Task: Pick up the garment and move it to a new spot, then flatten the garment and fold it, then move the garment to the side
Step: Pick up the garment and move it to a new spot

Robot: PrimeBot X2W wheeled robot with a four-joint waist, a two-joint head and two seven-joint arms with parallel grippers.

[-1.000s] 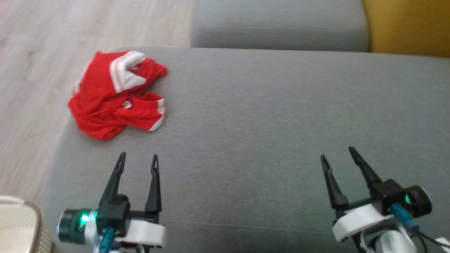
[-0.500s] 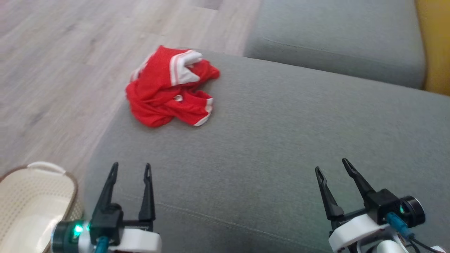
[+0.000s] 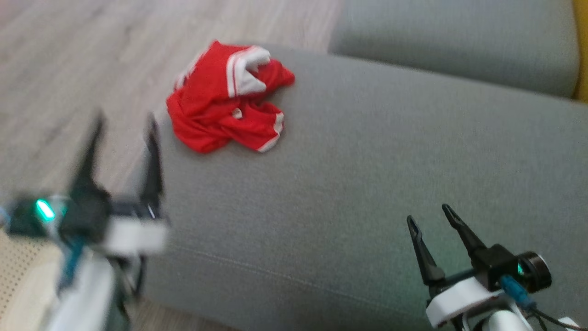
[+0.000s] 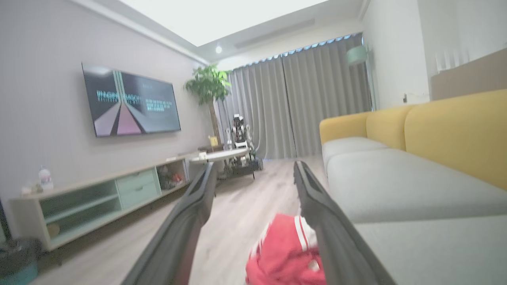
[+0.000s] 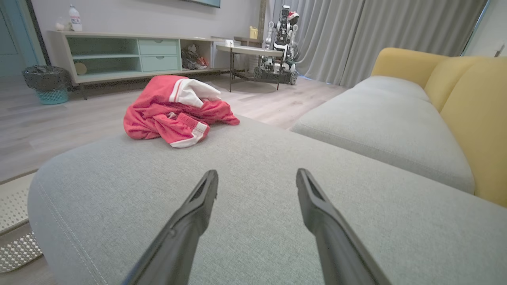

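Observation:
The garment is a crumpled red piece with white trim, lying at the far left corner of the grey sofa seat. It also shows in the right wrist view as the garment and low in the left wrist view as the garment. My left gripper is blurred, raised near the seat's left edge, short of the garment, open and empty. My right gripper hovers open and empty over the seat's near right part, far from the garment.
Wooden floor lies left of the sofa, with a pale perforated basket at the lower left. A second grey cushion and yellow backrest lie beyond. A TV cabinet, table and another robot stand across the room.
My left gripper has risen and moved forward towards the garment, blurred by motion. The head camera has turned left. The right gripper has swung left along with the head view.

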